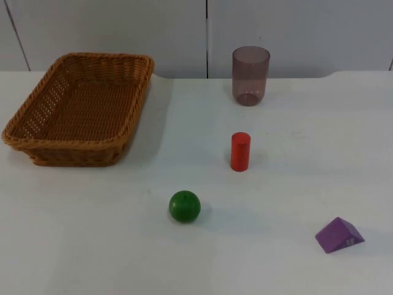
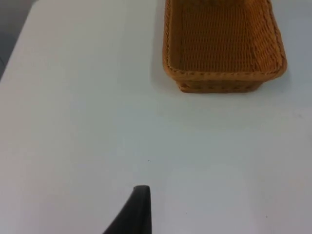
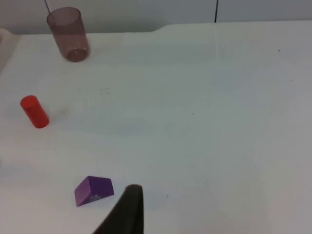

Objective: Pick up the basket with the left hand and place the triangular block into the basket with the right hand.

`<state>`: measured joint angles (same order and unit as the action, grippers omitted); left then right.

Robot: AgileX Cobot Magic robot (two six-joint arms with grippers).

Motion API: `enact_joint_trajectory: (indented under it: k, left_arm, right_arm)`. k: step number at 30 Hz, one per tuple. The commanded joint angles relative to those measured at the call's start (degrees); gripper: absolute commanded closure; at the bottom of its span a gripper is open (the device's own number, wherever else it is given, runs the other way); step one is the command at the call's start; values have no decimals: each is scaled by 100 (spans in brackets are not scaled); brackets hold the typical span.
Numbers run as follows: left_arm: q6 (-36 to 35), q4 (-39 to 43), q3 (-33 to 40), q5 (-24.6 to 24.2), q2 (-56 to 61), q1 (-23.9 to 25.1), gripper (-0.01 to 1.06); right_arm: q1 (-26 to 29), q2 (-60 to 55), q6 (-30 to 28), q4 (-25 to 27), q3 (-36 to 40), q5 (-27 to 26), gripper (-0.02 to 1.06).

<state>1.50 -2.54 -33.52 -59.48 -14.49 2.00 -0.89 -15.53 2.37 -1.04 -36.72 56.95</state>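
Item: wicker basket (image 1: pixel 80 110), empty, on the table (image 1: pixel 276 184) at its far left. Item: purple triangular block (image 1: pixel 339 235), near right, well apart from it. Left gripper (image 2: pixel 139 209) short of the basket; I cannot tell its opening, nor the right gripper's beside the block. I'd take the near rim squarely, lifting level.

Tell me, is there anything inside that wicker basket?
Nothing: the basket holds only its bare woven floor in the top and left wrist views. What lies underneath it is covered.
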Motion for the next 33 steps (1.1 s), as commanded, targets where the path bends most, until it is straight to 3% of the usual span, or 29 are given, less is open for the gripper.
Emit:
enact_joint_trajectory:
  k: [1, 8, 15, 29, 33]
  left_arm:
    - [-49, -106, -110, 164, -318, -33, 0]
    - [-49, -185, -430, 471, -1830, -33, 0]
    - [-49, -303, -504, 840, -2779, -33, 0]
    - [84, -327, -516, 971, -3786, -33, 0]
    - [123, -325, -516, 1272, -4382, -33, 0]
  right_arm:
    - [46, -325, -49, -8, -101, -266, -1]
    - [46, -1676, -49, 6, -241, -932, -1]
    - [46, -2614, -49, -5, -241, -1263, -1]
    - [46, -3305, -49, -5, -241, -1269, -1]
    - [46, -3306, -49, -5, -241, -1283, -1]
